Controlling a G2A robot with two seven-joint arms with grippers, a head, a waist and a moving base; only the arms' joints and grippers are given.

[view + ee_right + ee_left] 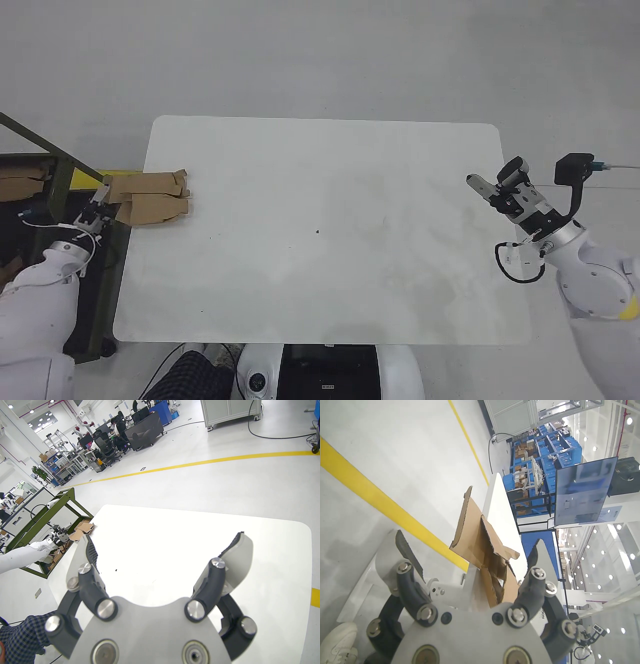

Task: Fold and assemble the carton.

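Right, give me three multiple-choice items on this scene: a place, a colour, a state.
1. Where does the carton lie?
A. at the table's left edge
B. at its centre
C. at its right edge
2. What colour is the carton?
A. white
B. brown
C. blue
3. How is the right pincer?
A. shut on the carton
B. shut on a cable
C. open and empty
1 A: the top view shows it at that edge.
2 B: plain brown cardboard.
3 C: its jaws stand apart over bare table.
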